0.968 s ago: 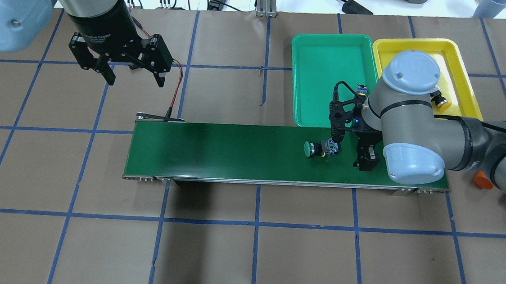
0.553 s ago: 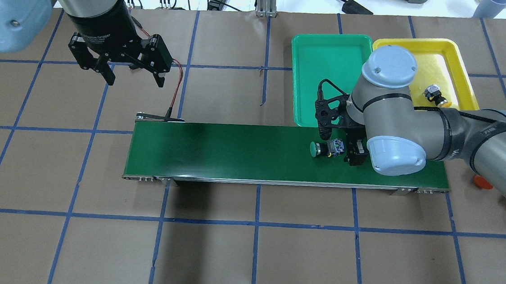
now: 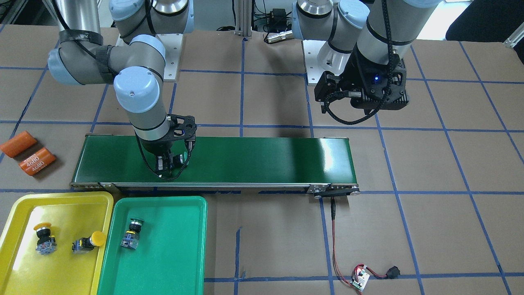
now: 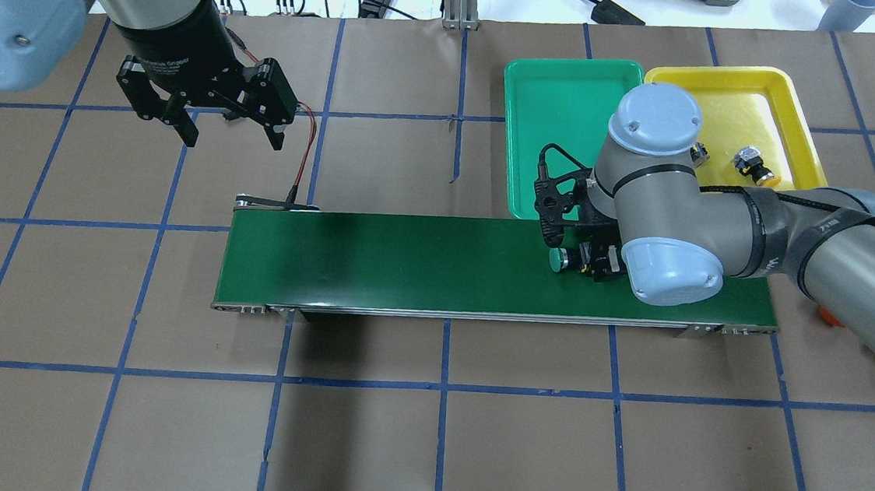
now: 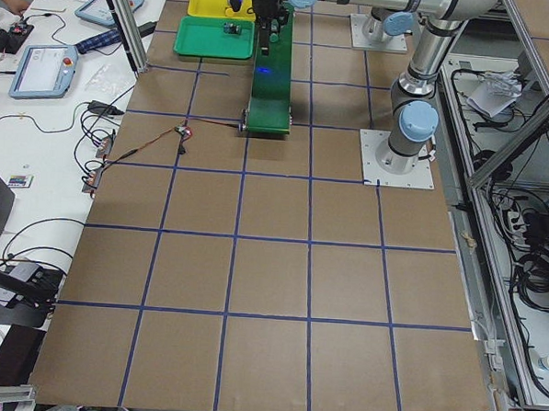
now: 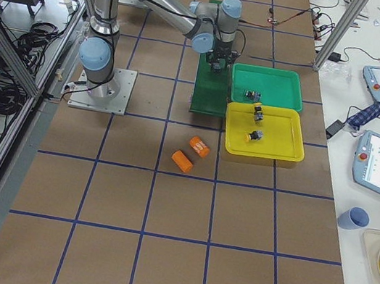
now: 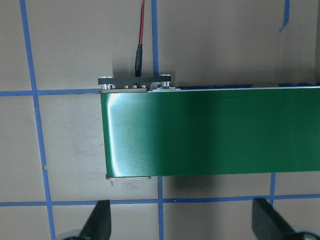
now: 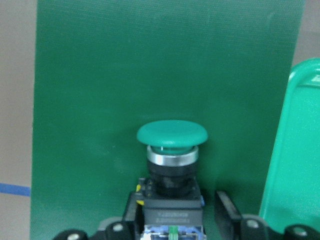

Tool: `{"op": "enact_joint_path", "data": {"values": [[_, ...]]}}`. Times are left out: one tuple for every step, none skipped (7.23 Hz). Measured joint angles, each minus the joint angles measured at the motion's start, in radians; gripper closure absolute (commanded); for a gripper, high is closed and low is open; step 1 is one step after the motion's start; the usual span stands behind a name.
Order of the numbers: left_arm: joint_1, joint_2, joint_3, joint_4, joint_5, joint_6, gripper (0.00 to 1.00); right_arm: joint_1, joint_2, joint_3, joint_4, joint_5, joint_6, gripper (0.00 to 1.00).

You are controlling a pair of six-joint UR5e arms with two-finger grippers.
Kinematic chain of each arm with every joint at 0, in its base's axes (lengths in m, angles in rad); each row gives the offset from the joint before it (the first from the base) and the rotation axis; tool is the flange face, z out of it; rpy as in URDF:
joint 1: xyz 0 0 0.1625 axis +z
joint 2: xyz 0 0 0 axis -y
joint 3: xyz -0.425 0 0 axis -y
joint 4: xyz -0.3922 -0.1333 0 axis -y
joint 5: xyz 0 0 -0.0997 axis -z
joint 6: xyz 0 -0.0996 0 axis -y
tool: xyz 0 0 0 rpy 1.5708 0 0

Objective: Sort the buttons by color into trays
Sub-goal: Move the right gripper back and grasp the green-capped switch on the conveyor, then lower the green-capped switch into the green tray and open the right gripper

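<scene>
1. We start with the green button [image 8: 172, 133]. It lies on its side on the conveyor belt [image 4: 404, 266], near the end beside the trays, with its cap pointing toward the belt's middle.
2. The right gripper [image 4: 596, 264] is down at the belt with its fingers on either side of the button's block body. In the right wrist view a strip of belt shows between the body and one finger [image 8: 225, 205], so we read the jaws as apart and not clamped. We cannot tell whether the other finger touches.
3. From overhead the right arm hides most of that gripper. The front-facing view shows it [image 3: 166, 164] low over the belt.
4. The left gripper [image 4: 234, 136] hangs above the table near the belt's other end, jaws spread wide and holding nothing. Its wrist view shows a fingertip [image 7: 97, 222] at each bottom corner and the belt's end ahead of them.
5. The green tray [image 3: 163, 199] holds a second green button [image 3: 132, 234]. We see it from the front, but overhead the right arm covers it.
6. The yellow tray [image 3: 61, 196], just beside the green one, holds a yellow button [image 3: 43, 239] and a second yellow button [image 3: 88, 242]. Overhead, one of them is half hidden behind the arm.
7. Farther out, two orange cylinders [image 3: 37, 161] lie on the table beyond the belt's end, and a small circuit board [image 3: 360, 279] sits well apart with its wires.
</scene>
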State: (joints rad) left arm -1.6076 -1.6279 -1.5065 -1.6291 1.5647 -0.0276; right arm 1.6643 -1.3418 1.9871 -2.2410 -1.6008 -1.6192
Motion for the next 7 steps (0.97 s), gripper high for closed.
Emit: {"op": "enact_joint_path", "data": {"values": [[0.0, 0.001, 0.0, 0.0, 0.0, 0.0, 0.0, 0.0, 0.001, -0.007, 0.001, -0.001, 0.0, 1.0], [0.0, 0.001, 0.0, 0.0, 0.0, 0.0, 0.0, -0.002, 0.004, -0.027, 0.0, -0.007, 0.001, 1.0], [0.0, 0.001, 0.001, 0.0, 0.0, 0.0, 0.0, -0.005, 0.027, -0.08, 0.0, -0.027, 0.001, 0.95], [0.0, 0.001, 0.001, 0.0, 0.0, 0.0, 0.0, -0.013, 0.098, -0.179, 0.007, -0.054, 0.002, 0.95], [0.0, 0.0, 0.001, 0.0, 0.0, 0.0, 0.0, -0.025, 0.187, -0.287, 0.019, -0.065, 0.006, 0.6], [0.0, -0.001, 0.002, 0.0, 0.0, 0.0, 0.0, -0.034, 0.264, -0.364, 0.03, -0.065, 0.015, 0.01], [0.0, -0.003, 0.004, 0.0, 0.0, -0.001, 0.0, -0.038, 0.312, -0.399, 0.037, -0.064, 0.025, 0.0]]}}
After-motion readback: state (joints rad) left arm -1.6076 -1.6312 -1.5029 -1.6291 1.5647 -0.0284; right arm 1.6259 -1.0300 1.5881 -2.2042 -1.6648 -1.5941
